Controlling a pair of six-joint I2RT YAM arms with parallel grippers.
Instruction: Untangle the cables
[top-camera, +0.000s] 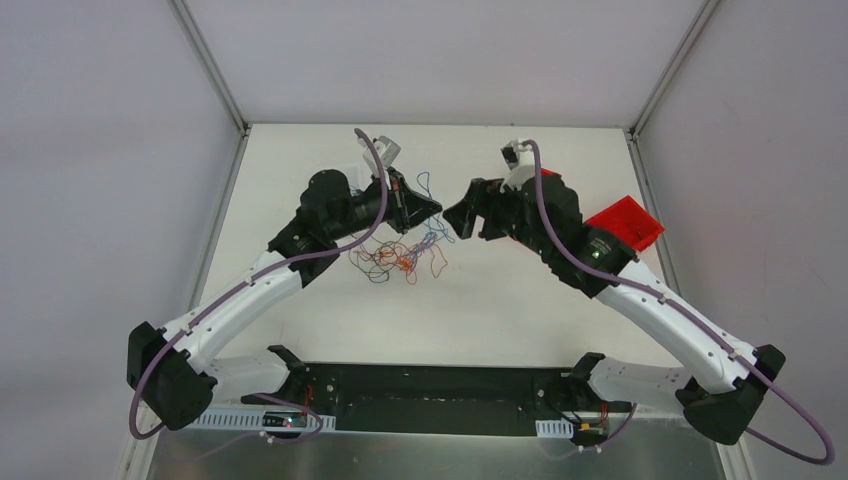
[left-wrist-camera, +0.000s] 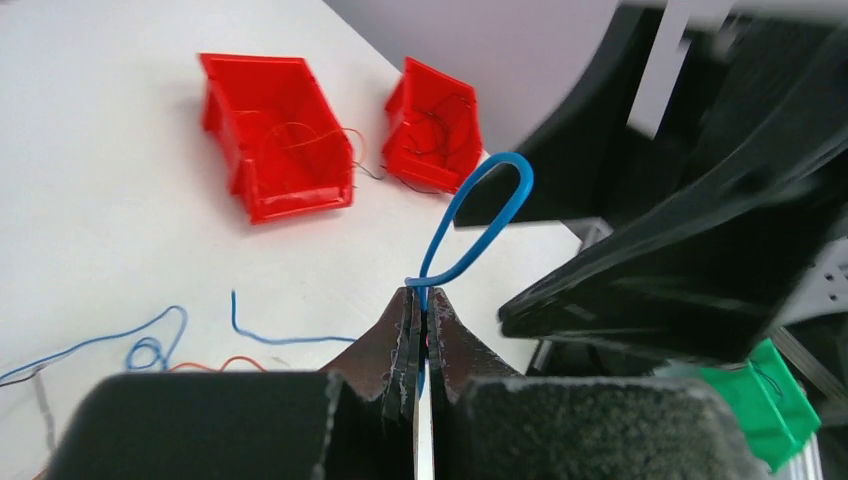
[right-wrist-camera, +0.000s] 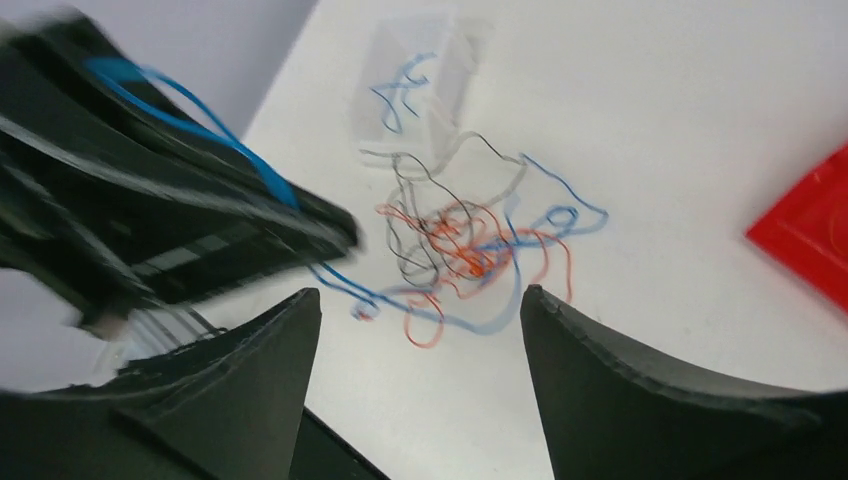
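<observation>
Drawing one strand free is judged to be the step in hand: the left hand (left-wrist-camera: 420, 300) is clamped, its dark pads pressed together, on a thin blue wire (left-wrist-camera: 513, 158) that rises from the pinch as a smooth, springy teardrop loop. The right hand (right-wrist-camera: 420, 295) is held with its fingers wide apart and nothing between them, above the tangle of fine blue, orange, red and black wires (right-wrist-camera: 450, 245), which lies bunched on the white matt worktop (top-camera: 520, 300) between the two arms. For the pull to go well, the blue strand would best be lifted slowly and away from the bunch, so that no knot is tightened; a crossing strand could be caught by the open hand. Such slick, springy wire may slip from the pads, so a firm pinch is advised. Two red plastic bins (left-wrist-camera: 280, 140) with sloped fronts are seen further off, with loose wires inside them.
</observation>
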